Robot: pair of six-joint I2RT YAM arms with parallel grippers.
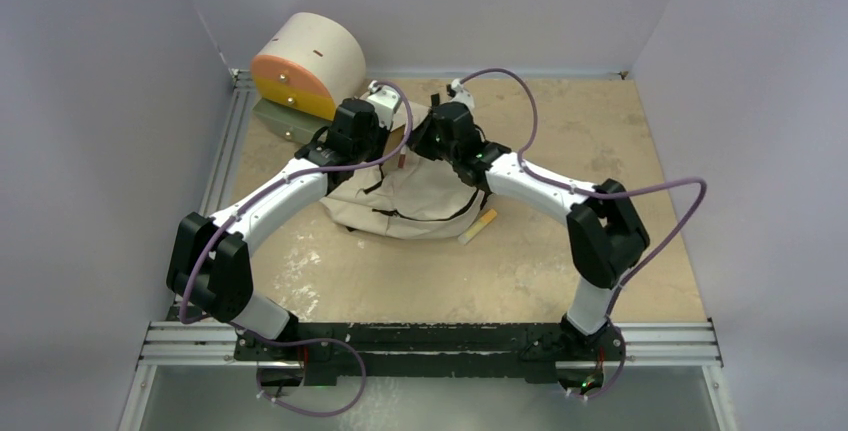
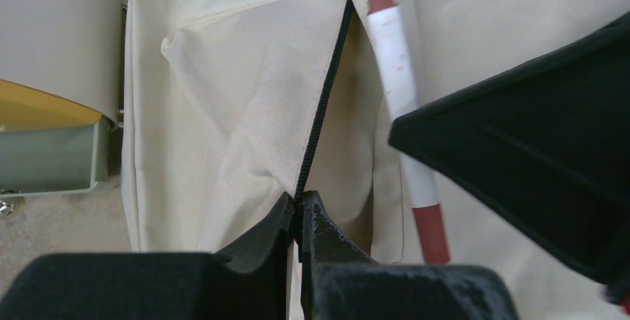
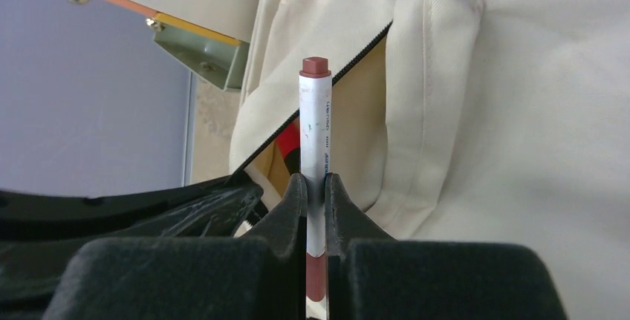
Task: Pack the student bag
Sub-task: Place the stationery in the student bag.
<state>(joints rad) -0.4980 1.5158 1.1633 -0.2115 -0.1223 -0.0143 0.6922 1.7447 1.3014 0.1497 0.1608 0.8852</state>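
left pincer [image 2: 299, 216] pinches the zipper edge [image 2: 327, 97] of the student bag [image 1: 410, 201], which lies mid-worktop [image 1: 600, 151] beside the drawer unit [image 1: 305, 61]. right pincer [image 3: 316, 186] clamps 1 marker [image 3: 315, 112], aimed at the pocket mouth. step: insertion. next: slide the marker into the gap.

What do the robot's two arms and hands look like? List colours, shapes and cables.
Both the left arm and the right arm have white tubular links joined by chunky black joint housings. A purple cable loops loosely along each. The left hand and right hand are matt black, with two tapering, scuffed fingers each.
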